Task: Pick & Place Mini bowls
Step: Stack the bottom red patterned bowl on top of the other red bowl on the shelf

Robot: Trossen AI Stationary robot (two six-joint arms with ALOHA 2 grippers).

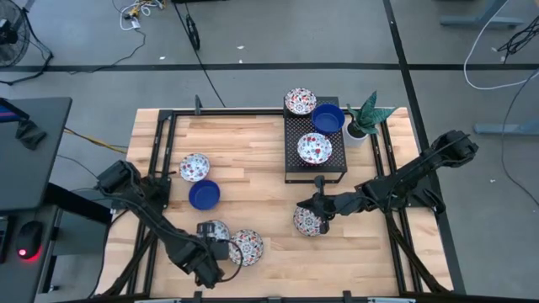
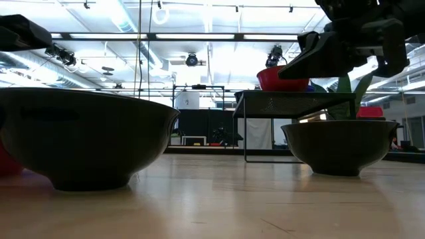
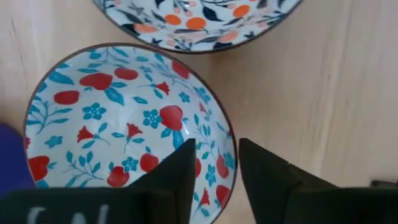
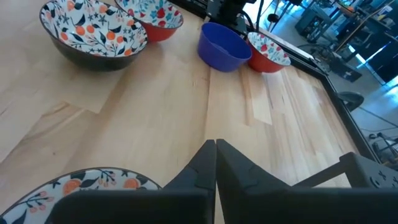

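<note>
Item: small round ceramic mini bowls, scattered over a pale wooden desk (image 1: 253, 151).

- On the black mesh riser (image 1: 295, 164) at the far right: a white floral bowl (image 1: 300, 102), a glossy solid blue bowl (image 1: 328, 119) and a second floral bowl (image 1: 314, 149), close together.
- Left of centre: a red-and-blue floral bowl (image 1: 194, 167) just beside a blue bowl (image 1: 204, 194).
- Near edge, left: a white bowl with red berries and blue leaves (image 3: 127, 121), just beside an orange-patterned bowl (image 1: 248, 247).
- Near centre-right: an orange-and-navy floral bowl (image 1: 308, 220).

Left gripper (image 3: 214, 165): fingers narrowly parted, straddling the berry bowl's rim.
Right gripper (image 4: 216, 146): fingers pressed together, empty, directly above the centre-right bowl.

Risks, as judged:
- A rim pinch on glazed ceramic may slip; the bowl could tilt or drop.
- A lift may knock the neighbouring orange-patterned bowl.
- The crowded riser leaves little room; a placement there could strike its bowls or the small potted green plant (image 1: 364, 118).
</note>
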